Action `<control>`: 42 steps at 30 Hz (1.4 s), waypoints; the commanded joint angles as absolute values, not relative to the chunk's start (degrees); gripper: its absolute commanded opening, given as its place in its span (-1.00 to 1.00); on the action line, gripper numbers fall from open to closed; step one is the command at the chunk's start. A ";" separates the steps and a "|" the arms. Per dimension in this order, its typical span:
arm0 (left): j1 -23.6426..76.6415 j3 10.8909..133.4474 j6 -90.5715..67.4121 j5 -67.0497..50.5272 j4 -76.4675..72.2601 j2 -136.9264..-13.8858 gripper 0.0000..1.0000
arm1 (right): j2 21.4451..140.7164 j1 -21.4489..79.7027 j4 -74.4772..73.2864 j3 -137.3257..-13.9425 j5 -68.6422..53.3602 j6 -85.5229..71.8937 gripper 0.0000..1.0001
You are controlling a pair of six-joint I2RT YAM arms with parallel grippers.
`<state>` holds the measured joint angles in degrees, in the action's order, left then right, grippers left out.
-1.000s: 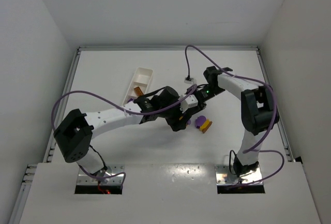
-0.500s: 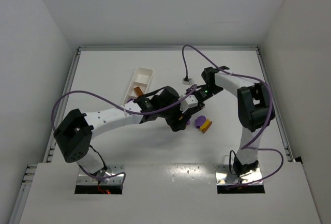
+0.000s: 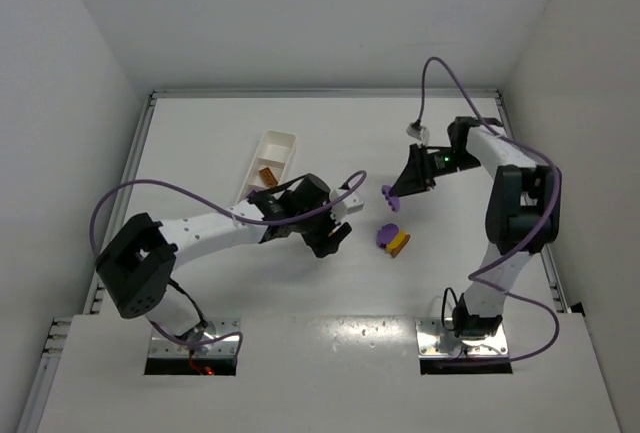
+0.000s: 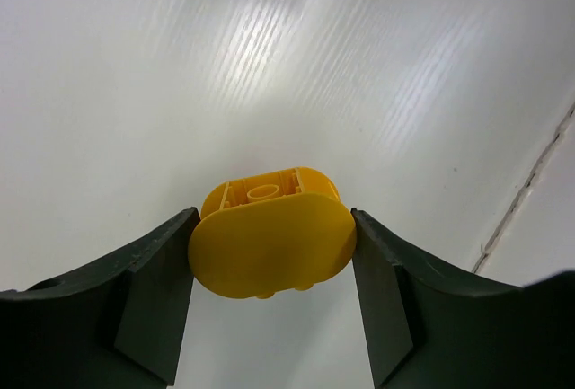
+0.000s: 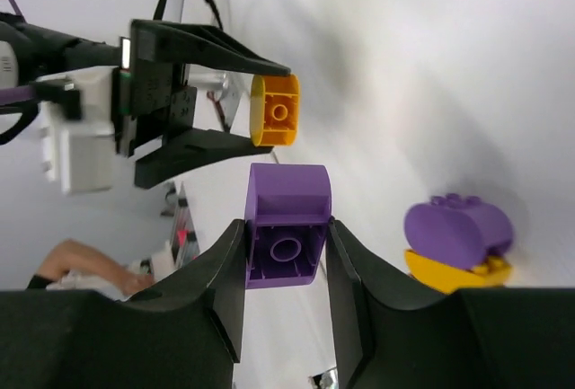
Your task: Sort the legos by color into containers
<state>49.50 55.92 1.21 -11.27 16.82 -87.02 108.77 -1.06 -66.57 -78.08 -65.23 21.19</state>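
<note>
From above, the left claw (image 3: 332,237) hangs over the bench (image 3: 200,143) well to the right of the near end of the white tray (image 3: 279,137). That end is hidden behind the left arm (image 3: 215,228). One brown brick (image 3: 267,175) lies in the tray, seemingly in its middle compartment. The right claw (image 3: 392,193) is raised well to the right and pinches a purple brick (image 3: 387,192). A rounded purple brick (image 3: 388,235) and a second yellow brick (image 3: 399,243) lie touching on the bench below. In the left wrist view, the jaws are closed flat against both ends of a yellow brick (image 4: 272,245), clear of the bench. In the right wrist view, the jaws grip the purple brick squarely by its sides, with the loaded left claw opposite. Both bricks are lifted and none is placed yet, so the step in hand is judged to be delivery. Move one arm at a time, since both paths lead to the same narrow tray. Give each colour its own compartment, away from the brown. Lower the brick inside the walls before opening the claw, or it may bounce out.
</note>
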 commanded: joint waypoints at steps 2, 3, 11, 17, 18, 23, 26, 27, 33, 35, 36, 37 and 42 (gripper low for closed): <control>44.50 55.89 1.06 -10.63 17.49 -81.84 -0.87 | 102.76 -5.00 -65.75 -78.06 -68.64 23.64 -1.00; 42.99 55.90 1.05 -10.11 17.49 -81.30 -0.87 | 102.05 -5.62 -65.74 -77.35 -67.95 23.64 -1.00; 27.27 67.04 1.58 -7.65 17.49 -84.45 -0.87 | 96.33 -7.91 -55.91 -73.13 -61.80 14.51 -1.00; 19.88 77.95 1.05 -9.83 17.49 -97.45 -0.82 | 95.63 -7.91 -54.76 -72.60 -60.64 13.18 -1.00; 19.86 79.18 1.05 -9.84 17.49 -99.12 -0.82 | 95.63 -7.91 -54.76 -72.60 -60.64 13.18 -1.00; 16.53 85.33 -0.70 -11.86 17.49 -107.65 -0.79 | 95.63 -7.91 -54.76 -72.08 -60.12 13.18 -1.00; 14.85 89.55 -1.75 -12.39 17.49 -112.67 -0.79 | 95.63 -7.91 -54.76 -72.07 -60.12 13.18 -1.00; 13.98 91.39 -2.28 -12.39 18.01 -113.72 -0.79 | 95.63 -7.91 -54.76 -71.46 -60.12 13.18 -1.00; 12.83 94.13 -2.29 -12.39 18.02 -117.77 -0.68 | 96.15 -7.29 -54.76 -71.46 -60.12 13.18 -1.00; 12.83 94.74 -2.29 -12.39 18.02 -118.30 -0.58 | 96.15 -7.29 -54.76 -71.46 -59.60 13.18 -1.00; 12.83 94.75 -2.29 -12.39 18.02 -118.30 -0.53 | 96.67 -7.29 -54.76 -71.46 -59.59 13.18 -1.00; 12.83 94.75 -2.29 -12.91 18.02 -118.30 -0.36 | 96.68 -7.29 -54.76 -72.06 -59.59 13.18 -1.00; 12.83 94.75 -1.76 -14.23 18.02 -118.31 0.11 | 96.68 -6.77 -54.76 -72.07 -59.59 13.18 -1.00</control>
